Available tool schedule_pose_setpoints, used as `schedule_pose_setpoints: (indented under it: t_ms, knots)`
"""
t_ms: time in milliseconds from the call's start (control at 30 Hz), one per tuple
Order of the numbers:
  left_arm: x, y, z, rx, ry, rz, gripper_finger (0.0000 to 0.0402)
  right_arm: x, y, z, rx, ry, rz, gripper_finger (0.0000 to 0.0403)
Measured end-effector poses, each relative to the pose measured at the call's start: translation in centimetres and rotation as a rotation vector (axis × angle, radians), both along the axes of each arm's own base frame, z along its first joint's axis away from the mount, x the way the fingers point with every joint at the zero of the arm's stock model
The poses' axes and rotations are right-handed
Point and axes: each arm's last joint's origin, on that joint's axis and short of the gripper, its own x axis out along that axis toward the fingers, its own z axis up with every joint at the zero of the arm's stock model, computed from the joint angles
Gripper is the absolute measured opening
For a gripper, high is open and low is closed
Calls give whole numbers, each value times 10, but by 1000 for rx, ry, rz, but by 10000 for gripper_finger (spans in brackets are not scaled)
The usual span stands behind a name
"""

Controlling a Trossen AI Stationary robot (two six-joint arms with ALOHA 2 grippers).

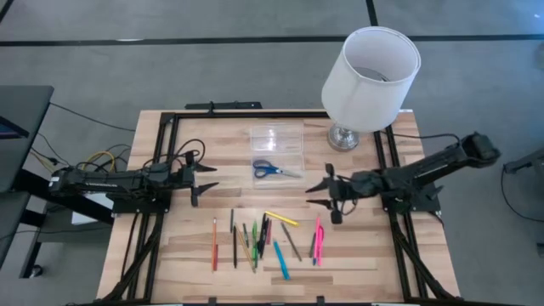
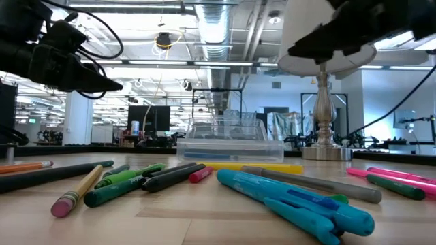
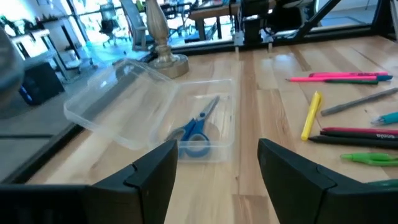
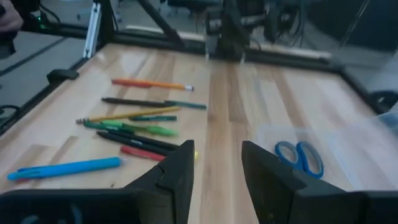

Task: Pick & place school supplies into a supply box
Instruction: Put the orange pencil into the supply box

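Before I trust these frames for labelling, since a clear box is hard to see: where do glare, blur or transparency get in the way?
High view: sharp and evenly lit, but the supply box is a faint outline around the scissors. Low view: the nearest blue pens are soft and bright ceiling lights flare behind. Left wrist view: the box walls catch pale reflections. Right wrist view: blurred throughout, with the box barely visible.

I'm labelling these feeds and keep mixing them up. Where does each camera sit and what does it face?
High: overhead, looking straight down; both arms, table.
Low: table height, facing the room; arms overhead, pens near.
Left wrist: behind the left hand, facing the box.
Right wrist: behind the right hand, facing the pens.
Shared: both wrist views show the blue scissors in the box.
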Motion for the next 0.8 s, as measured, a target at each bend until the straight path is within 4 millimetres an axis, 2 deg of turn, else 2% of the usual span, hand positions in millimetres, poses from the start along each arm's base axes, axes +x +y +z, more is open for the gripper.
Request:
schedule_pose_setpoints:
  t_ms: [200, 367, 467, 633, 800]
  knots:
    - [0, -2, -1, -125, -8, -52, 219, -3, 18, 4, -72, -118, 68, 127]
    - [0, -4, -2, -194, -3, -97, 219, 0, 31, -3, -113, -132, 129, 127]
    - [0, -5, -2, -203, 3, -128, 219, 3, 33, -7, -141, -129, 137, 127]
    - [2, -13, -2, -236, 23, -331, 219, 3, 31, -9, -138, -106, 125, 127]
    - [7, -22, -4, -237, 38, -334, 219, 2, 33, -10, -134, -91, 133, 127]
